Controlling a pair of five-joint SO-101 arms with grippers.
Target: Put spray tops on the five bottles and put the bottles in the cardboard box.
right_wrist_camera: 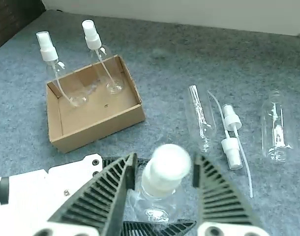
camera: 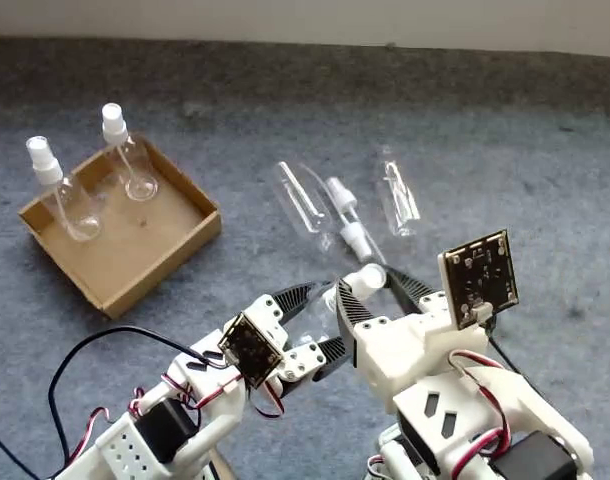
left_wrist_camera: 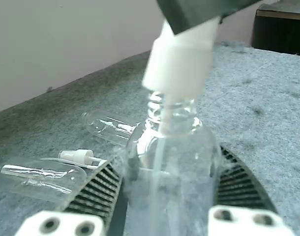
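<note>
Progress: two of five done, third mid-capping, two untouched.

Cardboard box (camera: 165,265): holds two capped bottles (camera: 63,195), standing against far walls.

Third bottle (left_wrist_camera: 172,167): upright above table near arms, outside box, clamped between jaws of left gripper (camera: 313,322).

Bare bottles (camera: 303,200): two, lying on table beyond arms, apart.

Spray top (left_wrist_camera: 179,64): on third bottle's neck, tube inside, right gripper (right_wrist_camera: 162,172) opening around it; neck threads visible, so judged not fully seated.

Loose spray tops (camera: 357,240): two, lying between bare bottles.
</note>
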